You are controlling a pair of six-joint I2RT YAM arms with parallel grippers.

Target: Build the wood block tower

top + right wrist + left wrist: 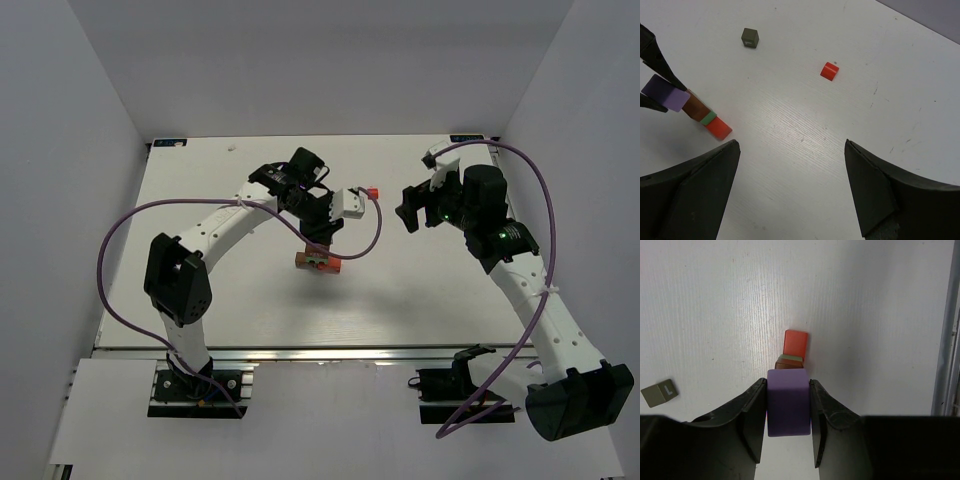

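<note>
My left gripper (787, 383) is shut on a lilac block (787, 402) and holds it just above the tower (318, 262). The tower shows a brown piece (694, 107), a thin green piece (709, 118) and a red piece (718, 128) in a line. In the right wrist view the lilac block (666, 93) hangs over the brown end. A loose red cube (829, 70) and a dark grey cube (750, 37) lie on the table. My right gripper (791, 145) stands open and empty, off to the right of the tower (790, 360).
The dark grey cube (659, 392) lies left of the left gripper's fingers. The red cube (372, 191) sits between the two grippers, near the left arm's purple cable (375, 235). The right gripper (408, 212) hangs above the white table (200, 200).
</note>
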